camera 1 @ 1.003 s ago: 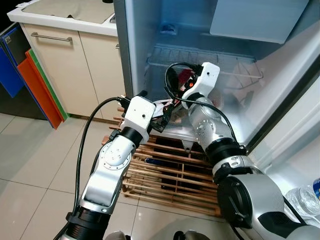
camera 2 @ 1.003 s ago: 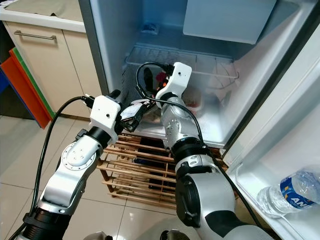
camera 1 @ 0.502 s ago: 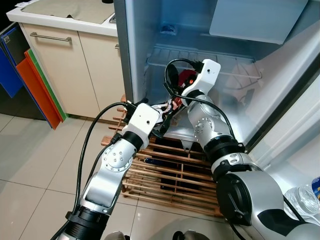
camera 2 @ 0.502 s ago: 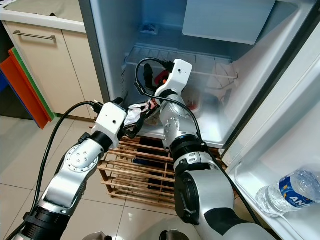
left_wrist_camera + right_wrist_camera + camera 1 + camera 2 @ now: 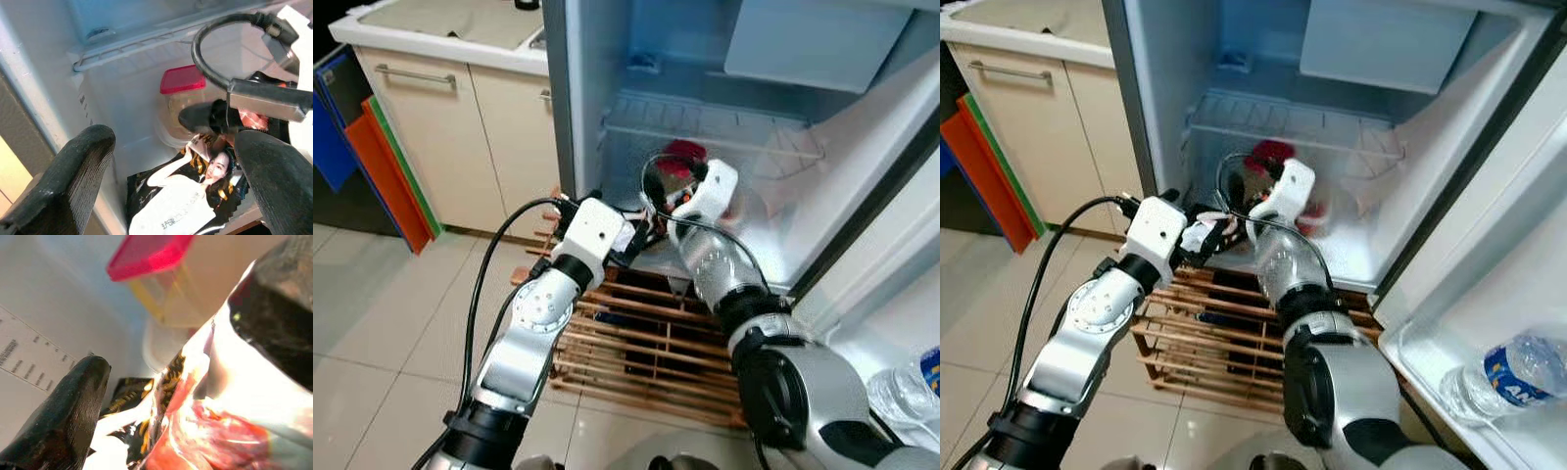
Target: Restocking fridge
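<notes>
1. The left tool [image 5: 161, 181] hangs spread and empty just before the snack packet [image 5: 188, 198].
2. The right tool [image 5: 161, 382] stands spread around that packet, inside the fridge [image 5: 783, 147].
3. The packet is still up between the two tools at the fridge's front edge, before the red-lidded container [image 5: 183, 98]; I judge delivery nearly done, with setting down and withdrawal left.

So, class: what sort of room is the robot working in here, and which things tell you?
Most likely a home kitchen: an open fridge, a cupboard under a worktop, and a tiled floor.

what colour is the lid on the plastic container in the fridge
Red lid on the clear container, best seen in the left wrist view.
</notes>
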### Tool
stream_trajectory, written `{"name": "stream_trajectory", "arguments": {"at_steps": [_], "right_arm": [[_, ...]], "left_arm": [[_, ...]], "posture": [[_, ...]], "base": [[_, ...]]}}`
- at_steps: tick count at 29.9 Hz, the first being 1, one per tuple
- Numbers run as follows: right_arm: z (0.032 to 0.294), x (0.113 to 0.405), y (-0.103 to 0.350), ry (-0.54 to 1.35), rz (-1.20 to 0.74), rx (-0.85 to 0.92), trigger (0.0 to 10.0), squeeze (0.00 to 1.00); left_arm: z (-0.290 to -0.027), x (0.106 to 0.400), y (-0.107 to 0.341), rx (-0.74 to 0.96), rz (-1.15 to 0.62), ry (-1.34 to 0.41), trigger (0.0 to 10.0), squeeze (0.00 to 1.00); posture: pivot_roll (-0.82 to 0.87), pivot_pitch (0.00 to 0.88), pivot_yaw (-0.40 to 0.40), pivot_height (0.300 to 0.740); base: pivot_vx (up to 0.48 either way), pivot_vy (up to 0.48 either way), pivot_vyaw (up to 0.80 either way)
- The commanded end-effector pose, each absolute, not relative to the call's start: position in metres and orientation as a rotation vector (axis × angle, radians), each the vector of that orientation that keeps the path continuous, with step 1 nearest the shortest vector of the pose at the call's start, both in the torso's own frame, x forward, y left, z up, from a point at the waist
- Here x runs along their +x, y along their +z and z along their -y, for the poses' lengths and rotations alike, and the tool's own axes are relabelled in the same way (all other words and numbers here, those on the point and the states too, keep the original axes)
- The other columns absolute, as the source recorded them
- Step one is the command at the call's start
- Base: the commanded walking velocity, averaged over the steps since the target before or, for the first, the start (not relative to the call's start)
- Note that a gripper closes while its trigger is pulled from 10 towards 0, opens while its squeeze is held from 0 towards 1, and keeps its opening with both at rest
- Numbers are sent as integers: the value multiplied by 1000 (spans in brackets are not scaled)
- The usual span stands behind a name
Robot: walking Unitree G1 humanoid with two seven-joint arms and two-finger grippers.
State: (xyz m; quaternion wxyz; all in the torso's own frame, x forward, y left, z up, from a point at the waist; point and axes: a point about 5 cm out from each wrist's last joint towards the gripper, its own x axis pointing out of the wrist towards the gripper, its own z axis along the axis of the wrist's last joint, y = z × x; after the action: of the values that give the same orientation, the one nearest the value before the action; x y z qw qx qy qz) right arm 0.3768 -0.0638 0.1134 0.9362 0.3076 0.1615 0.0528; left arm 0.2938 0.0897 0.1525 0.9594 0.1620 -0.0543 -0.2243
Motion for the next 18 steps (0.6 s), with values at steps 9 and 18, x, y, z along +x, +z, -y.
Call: {"name": "stream_trajectory", "arguments": {"at_steps": [9,18], "right_arm": [[56,372,105,70,-406,770,0,0],[54,377,117,74,-392,838,0,0]], "left_arm": [[-87,291,144,353,88,-488,10000,0],[-88,291,142,341,77,-481,10000,0]], "posture": [[60,11,-93,740],[56,20,-89,740]], "base": [[0,0,0],[0,0,0]]}}
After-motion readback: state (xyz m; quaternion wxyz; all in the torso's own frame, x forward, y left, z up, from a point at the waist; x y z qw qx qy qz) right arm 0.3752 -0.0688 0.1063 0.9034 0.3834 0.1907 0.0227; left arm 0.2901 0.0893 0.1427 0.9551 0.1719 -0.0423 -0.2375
